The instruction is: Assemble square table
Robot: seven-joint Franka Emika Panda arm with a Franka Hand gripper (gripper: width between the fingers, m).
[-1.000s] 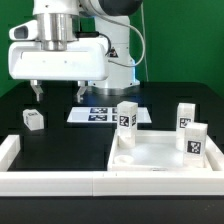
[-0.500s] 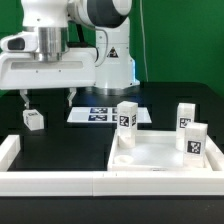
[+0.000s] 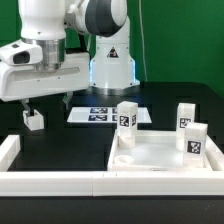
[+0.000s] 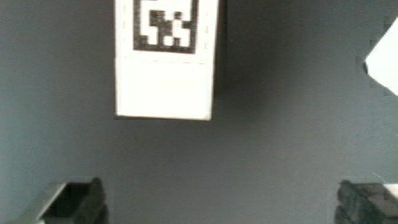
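Observation:
The square table's white slab lies flat at the exterior view's right. Three white tagged legs stand upright on or by it: one at its far left corner, one at the far right and one at the right edge. A fourth leg lies alone on the black table at the left. My gripper hangs open and empty just above that leg, a little to its right. In the wrist view the leg lies ahead of my open gripper, not between the fingers.
The long white L-shaped rail runs along the front and up the left side. The marker board lies flat behind the slab, in front of the arm's base. Another white part shows at the wrist view's edge.
My gripper has moved to the exterior view's left, closer to the lone leg. It stays open. No part has moved.

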